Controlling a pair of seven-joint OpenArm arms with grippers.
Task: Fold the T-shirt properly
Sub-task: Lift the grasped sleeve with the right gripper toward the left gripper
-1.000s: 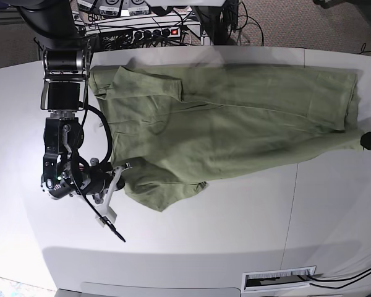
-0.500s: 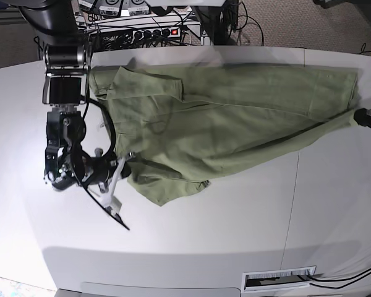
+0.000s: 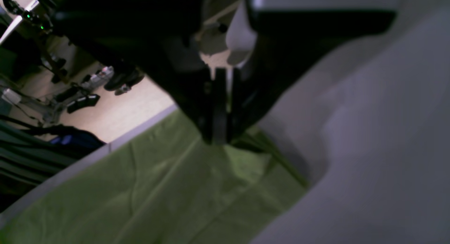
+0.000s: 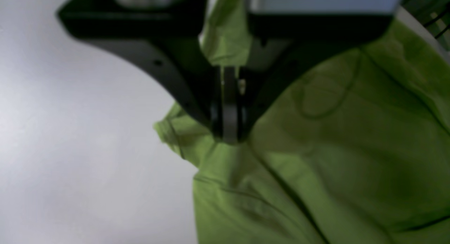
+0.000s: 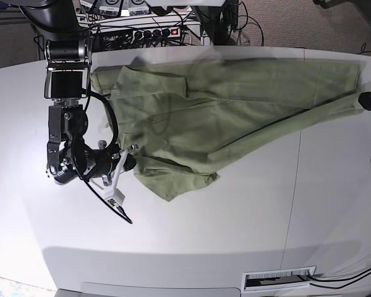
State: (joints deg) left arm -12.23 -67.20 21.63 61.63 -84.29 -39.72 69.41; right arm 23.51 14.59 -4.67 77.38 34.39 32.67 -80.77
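Right gripper at the left of the base frame is pinching the thin sage-green short-sleeved T-shirt; left gripper is clamping its far-right edge. The shirt's lying stretched across the upper part of the white table.

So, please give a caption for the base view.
Two arms lift the near edge of the green T-shirt over the white table.

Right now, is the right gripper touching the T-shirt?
Touching. In the right wrist view the right gripper has its jaws shut on a pinch of the green T-shirt, with the fabric puckering out from the tips.
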